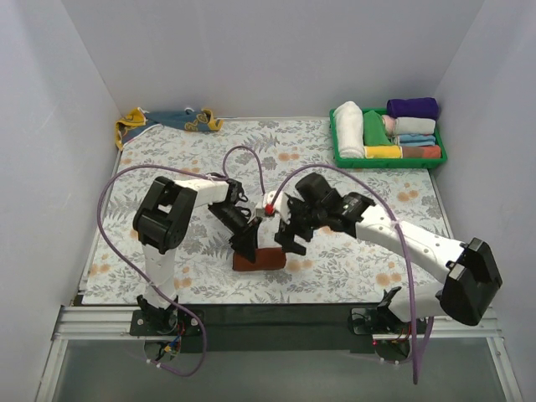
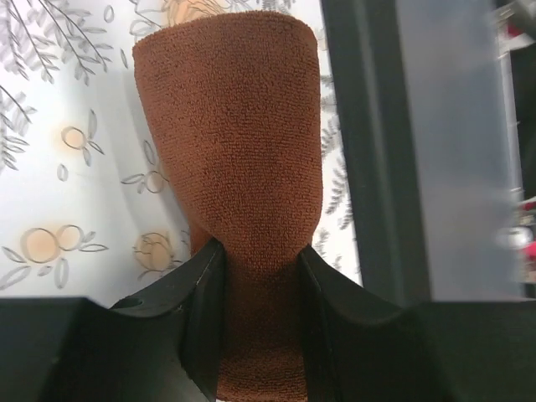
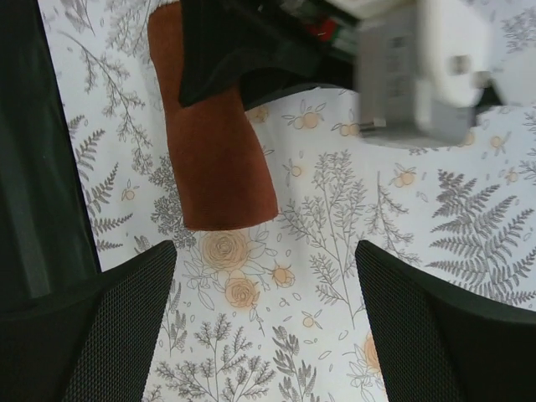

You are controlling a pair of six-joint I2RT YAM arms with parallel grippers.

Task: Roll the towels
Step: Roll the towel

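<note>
Item 1: rust-brown towel, rolled into a short cylinder, lay on the floral table cover at approx. 6 o'clock of the cover's centre, near the front edge, long axis running 9-to-3 in top view. Item 2: L gripper came down on the roll's L end from approx. 11 o'clock. Its wrist view showed both black fingers pressed into the roll's sides, the cloth pinched narrower between them, i.e. clamped on the rust-brown towel. Item 3: R gripper stood at approx. 1 o'clock of the roll's R end, jaws spread wide w/ only the cover's pattern between them. Its wrist view put the roll's free end just beside one mesh-faced finger, prob. not touching, though the angle was poor. Item 4: mustard-yellow towel, w/ blue-grey patches, lay crumpled and unrolled in the 10–11 o'clock corner by the back wall, well apart from both arms. Item 5: green tray sat in the 1–2 o'clock corner and held rolled cloths: white cloth at its L end, green cloth beside it, purple cloth on the far side, plus several more in pale, yellow and orange tones.
</note>
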